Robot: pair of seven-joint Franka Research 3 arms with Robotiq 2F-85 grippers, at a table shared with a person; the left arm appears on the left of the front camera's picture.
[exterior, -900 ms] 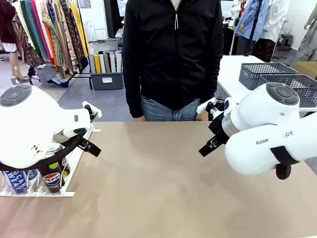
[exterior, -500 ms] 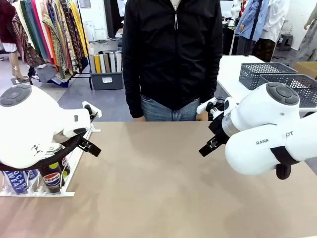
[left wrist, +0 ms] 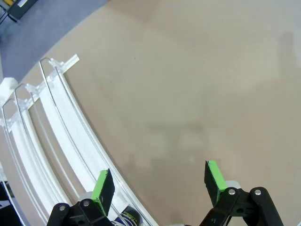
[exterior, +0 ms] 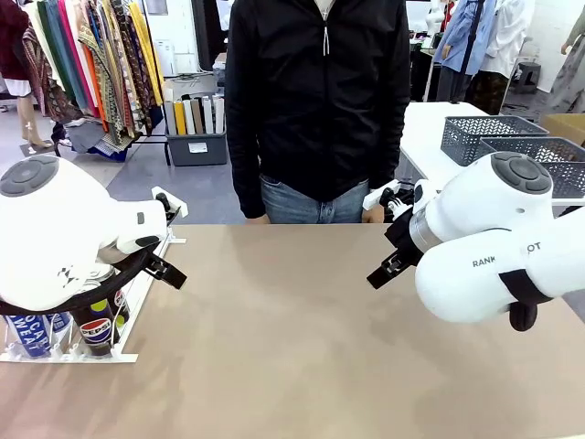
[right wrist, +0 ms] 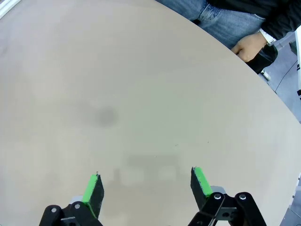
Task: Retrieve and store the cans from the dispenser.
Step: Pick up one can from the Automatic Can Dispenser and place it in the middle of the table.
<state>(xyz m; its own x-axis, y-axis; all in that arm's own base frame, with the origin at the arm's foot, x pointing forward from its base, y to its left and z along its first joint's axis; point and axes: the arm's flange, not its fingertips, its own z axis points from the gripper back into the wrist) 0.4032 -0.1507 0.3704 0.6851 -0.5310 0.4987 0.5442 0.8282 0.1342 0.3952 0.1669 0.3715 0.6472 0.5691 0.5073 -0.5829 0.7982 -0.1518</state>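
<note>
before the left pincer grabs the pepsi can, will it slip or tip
The Pepsi can looks like smooth, stiff metal, so it should take a firm pinch but may slip in a light one. It stands slim and upright in the rack, so a sideways push would probably tip or roll it.

A tan counter (exterior: 292, 338) fronts a shop-like room with a grey-blue floor (exterior: 183, 194). Beyond its far left corner hangs a rail of colourful garments (exterior: 91, 64) beside a grey crate (exterior: 196, 146) of rolled fabric; at right, grey mesh baskets (exterior: 484, 135) sit on a white table (exterior: 428, 123).
</note>
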